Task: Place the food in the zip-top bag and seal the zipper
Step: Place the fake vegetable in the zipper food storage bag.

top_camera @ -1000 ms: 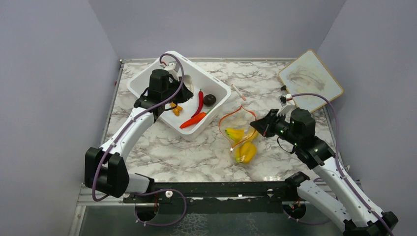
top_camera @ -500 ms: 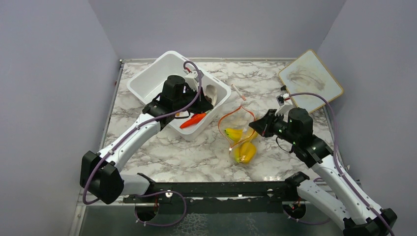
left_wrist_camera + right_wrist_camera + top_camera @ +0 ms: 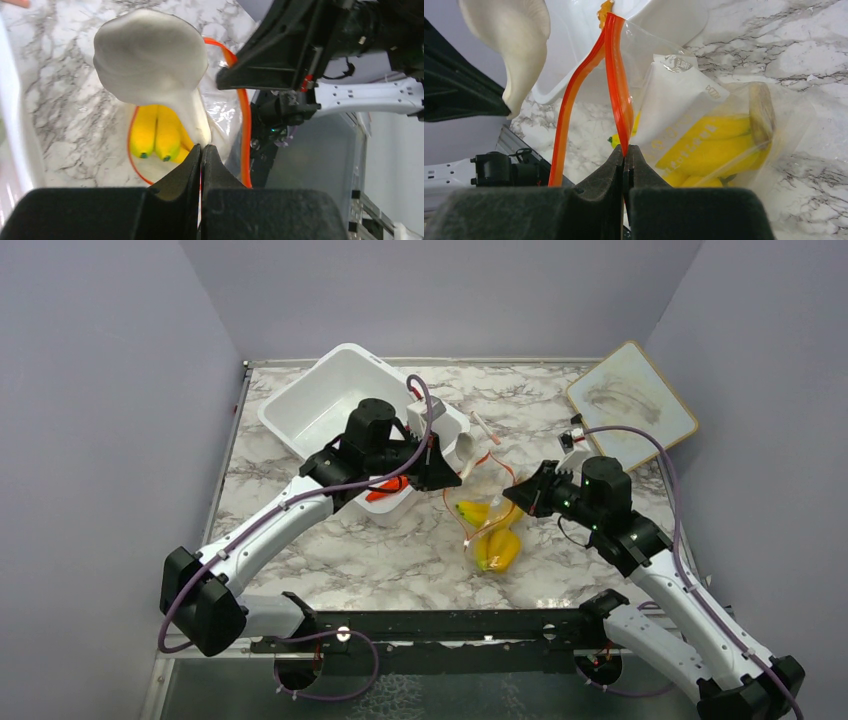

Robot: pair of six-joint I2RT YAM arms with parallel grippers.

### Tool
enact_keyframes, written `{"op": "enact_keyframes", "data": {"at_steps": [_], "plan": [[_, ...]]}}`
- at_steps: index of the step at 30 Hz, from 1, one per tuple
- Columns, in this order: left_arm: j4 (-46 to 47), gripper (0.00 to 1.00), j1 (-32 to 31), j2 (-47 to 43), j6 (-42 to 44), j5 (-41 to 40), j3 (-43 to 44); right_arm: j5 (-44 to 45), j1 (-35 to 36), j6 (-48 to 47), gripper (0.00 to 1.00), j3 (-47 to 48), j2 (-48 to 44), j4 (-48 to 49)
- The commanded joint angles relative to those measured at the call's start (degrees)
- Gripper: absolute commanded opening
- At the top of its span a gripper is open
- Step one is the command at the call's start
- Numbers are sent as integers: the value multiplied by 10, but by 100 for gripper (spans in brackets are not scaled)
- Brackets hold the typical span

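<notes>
The clear zip-top bag (image 3: pixel 489 523) lies right of the tub with yellow bananas inside. My right gripper (image 3: pixel 513 498) is shut on the bag's red-orange zipper (image 3: pixel 617 90) and holds the mouth lifted open. My left gripper (image 3: pixel 452 466) is shut on the stem of a white mushroom-shaped toy food (image 3: pixel 150 55), held above the bag's mouth. The bananas show below the mushroom in the left wrist view. An orange carrot (image 3: pixel 386 492) lies in the tub, partly hidden by the left arm. The chili and brown fruit are hidden.
The white tub (image 3: pixel 312 408) stands at the back left. A wood-framed whiteboard (image 3: pixel 630 398) leans at the back right. A small white-and-red stick (image 3: pixel 486 427) lies behind the bag.
My left arm has swung right, out of the tub, carrying the white mushroom toy to above the bag's mouth. My right gripper has kept its hold on the zipper rim, shifting slightly left.
</notes>
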Motion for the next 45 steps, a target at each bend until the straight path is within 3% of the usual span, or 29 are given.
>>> {"op": "enact_keyframes", "data": {"at_steps": [1, 13, 29, 36, 45], "plan": [[22, 0, -21, -14, 4, 55, 5, -20, -1, 9, 1, -5, 7, 23], [65, 0, -77, 27, -9, 66, -34, -29, -1, 31, 1, -3, 9, 42], [62, 0, -92, 76, -12, 30, -33, -30, -1, 32, 1, 5, -9, 37], [59, 14, -95, 80, -15, 18, -28, -28, -1, 28, 1, 6, -14, 36], [54, 39, -96, 77, -12, 5, -24, -23, -1, 26, 1, 7, -17, 31]]}}
